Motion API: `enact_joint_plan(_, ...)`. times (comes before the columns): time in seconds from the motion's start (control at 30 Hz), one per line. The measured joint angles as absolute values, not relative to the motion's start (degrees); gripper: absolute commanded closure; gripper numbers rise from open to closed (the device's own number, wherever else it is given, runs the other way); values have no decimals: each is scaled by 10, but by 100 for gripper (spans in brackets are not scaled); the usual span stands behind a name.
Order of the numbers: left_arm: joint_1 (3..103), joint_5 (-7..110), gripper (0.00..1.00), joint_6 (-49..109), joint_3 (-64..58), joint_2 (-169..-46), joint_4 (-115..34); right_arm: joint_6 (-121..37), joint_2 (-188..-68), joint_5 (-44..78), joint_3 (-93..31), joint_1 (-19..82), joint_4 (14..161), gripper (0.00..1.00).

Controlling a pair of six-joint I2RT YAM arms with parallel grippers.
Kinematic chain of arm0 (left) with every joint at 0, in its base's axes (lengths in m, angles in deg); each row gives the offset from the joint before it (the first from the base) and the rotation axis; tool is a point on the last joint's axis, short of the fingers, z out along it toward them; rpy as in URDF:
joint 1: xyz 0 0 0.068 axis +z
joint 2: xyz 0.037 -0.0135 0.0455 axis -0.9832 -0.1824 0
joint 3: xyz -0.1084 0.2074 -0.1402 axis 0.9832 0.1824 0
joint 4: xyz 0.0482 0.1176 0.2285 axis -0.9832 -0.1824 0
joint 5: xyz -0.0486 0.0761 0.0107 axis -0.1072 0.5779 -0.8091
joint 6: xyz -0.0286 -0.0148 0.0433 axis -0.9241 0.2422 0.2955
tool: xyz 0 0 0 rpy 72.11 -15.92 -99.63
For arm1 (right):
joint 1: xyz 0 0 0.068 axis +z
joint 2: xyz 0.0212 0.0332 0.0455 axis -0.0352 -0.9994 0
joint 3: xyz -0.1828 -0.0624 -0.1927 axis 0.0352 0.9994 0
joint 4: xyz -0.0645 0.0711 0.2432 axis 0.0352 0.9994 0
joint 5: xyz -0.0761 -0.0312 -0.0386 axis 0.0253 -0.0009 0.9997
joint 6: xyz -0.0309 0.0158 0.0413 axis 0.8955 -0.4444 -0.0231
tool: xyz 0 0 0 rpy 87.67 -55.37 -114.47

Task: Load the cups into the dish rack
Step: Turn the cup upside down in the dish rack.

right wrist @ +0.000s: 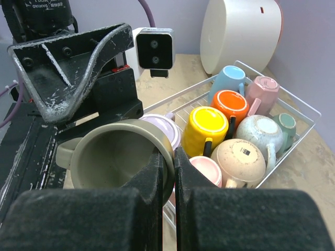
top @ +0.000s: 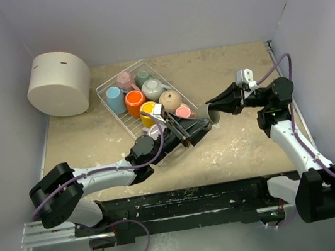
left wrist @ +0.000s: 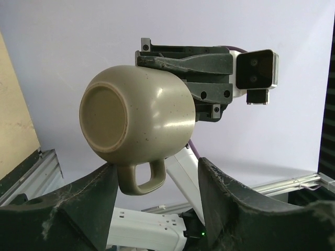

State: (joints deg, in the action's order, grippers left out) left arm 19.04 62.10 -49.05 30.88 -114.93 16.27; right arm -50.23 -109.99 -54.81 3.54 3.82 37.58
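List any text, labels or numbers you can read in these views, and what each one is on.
White lettering on the black motor housing, top left of the right wrist view: upside down and cropped, not readable.
Dark stamp on the base of the beige mug: too small to read.
No other text shows.

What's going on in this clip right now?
The right pincer is shut on the rim of an olive-grey mug, holding it on its side in the air just off the near end of the dish rack. The left pincer is open and pointed at the mug, with a finger on either side of the handle, so it looks like a hand-over or a joint placement. Several other mugs already sit upside down in the rack.
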Motion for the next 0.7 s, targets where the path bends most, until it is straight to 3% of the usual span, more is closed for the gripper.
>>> enact_joint_plan(0.7,189,621,73,-499,297,-1172,165,-503,-1100,-547,36,35,361,100)
